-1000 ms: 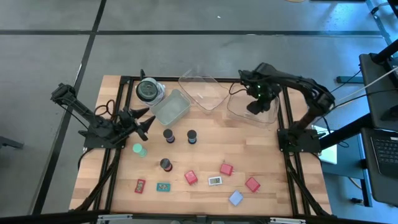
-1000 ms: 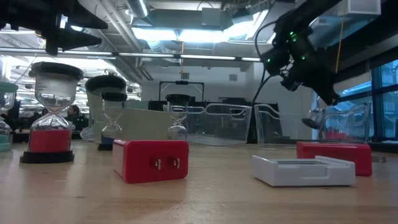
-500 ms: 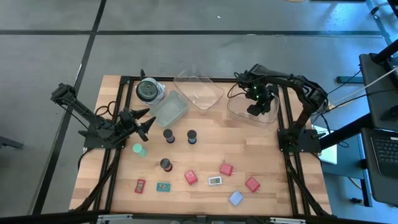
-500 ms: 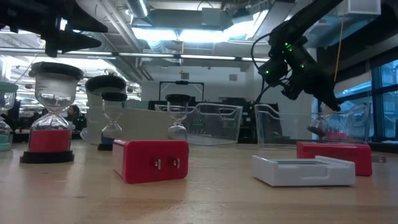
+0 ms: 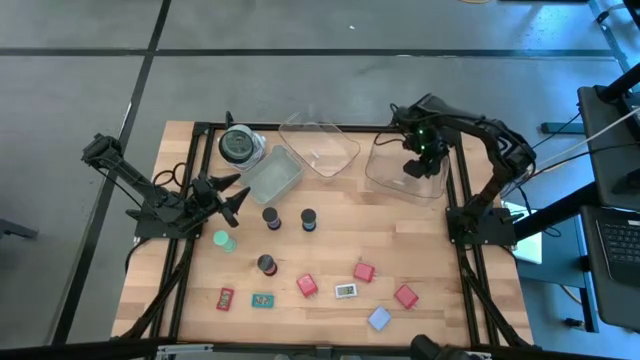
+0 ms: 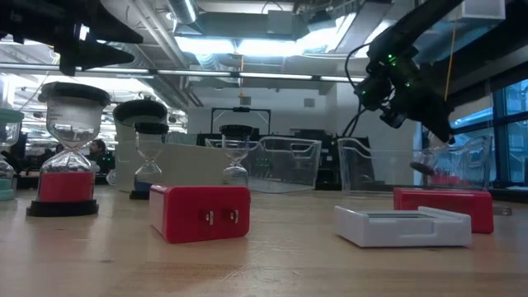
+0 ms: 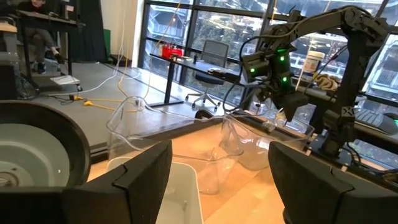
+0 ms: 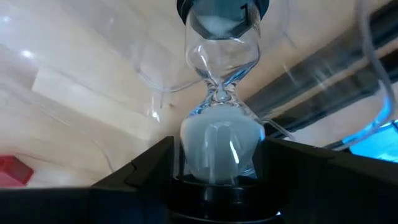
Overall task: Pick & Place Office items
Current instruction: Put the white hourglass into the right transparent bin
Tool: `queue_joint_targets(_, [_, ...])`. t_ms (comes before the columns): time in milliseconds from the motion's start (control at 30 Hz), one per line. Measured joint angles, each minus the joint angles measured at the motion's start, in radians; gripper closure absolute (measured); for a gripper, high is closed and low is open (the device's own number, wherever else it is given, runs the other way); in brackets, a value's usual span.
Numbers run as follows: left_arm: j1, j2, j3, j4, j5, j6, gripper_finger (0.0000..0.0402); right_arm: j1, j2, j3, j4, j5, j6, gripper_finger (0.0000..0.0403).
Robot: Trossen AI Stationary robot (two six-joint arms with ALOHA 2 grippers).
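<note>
Right gripper (image 5: pixel 413 170) clamped on hourglass (image 8: pixel 219 121), held over clear tray (image 5: pixel 385 178). Left gripper (image 5: pixel 238 197) parked, fingers apart.

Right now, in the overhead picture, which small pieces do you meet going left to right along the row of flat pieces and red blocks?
Small red card → teal card → first red block → white card → second red block → pale-blue card → third red block.
</note>
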Motion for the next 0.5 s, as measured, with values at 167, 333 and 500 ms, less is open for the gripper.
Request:
queue_joint_targets(167, [0.000, 0.000, 0.000, 0.000, -0.004, 0.005, 0.0138, -0.027, 0.000, 0.000, 0.000, -0.051, 0.004, 0.0192])
queue_joint_targets(333, [0.000, 0.000, 0.000, -0.002, -0.004, 0.006, 0.0138, -0.078, 0.000, -0.003, 0.000, -0.105, 0.062, 0.0192])
queue_joint_targets(500, [0.000, 0.000, 0.000, -0.027, -0.004, 0.006, 0.0138, -0.109, 0.001, -0.013, -0.001, -0.105, 0.113, 0.0192])
